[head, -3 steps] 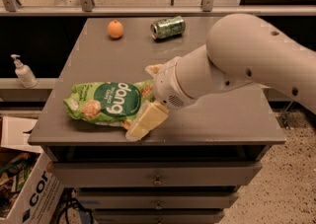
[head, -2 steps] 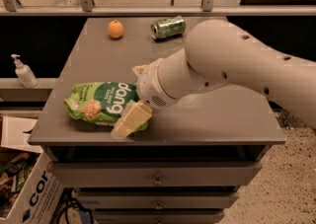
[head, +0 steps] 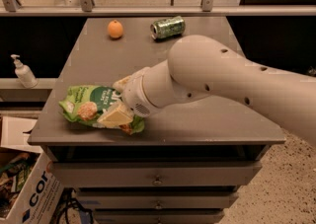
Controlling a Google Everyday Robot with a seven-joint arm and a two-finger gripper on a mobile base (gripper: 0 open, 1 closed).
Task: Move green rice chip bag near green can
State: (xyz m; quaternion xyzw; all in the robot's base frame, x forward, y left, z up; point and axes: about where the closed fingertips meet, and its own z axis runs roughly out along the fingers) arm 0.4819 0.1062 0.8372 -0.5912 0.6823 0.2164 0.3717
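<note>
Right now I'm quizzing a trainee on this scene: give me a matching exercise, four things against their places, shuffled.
1 bag
2 can
3 orange
4 gripper

A over the bag's right end
B far side of the table, lying on its side
C front left of the table
D far side, left of the can

Pairs: 1-C, 2-B, 3-D, 4-A

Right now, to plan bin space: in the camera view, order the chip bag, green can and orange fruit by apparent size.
1. green rice chip bag, with the gripper over it.
2. green can.
3. orange fruit; both sit farther back.
</note>
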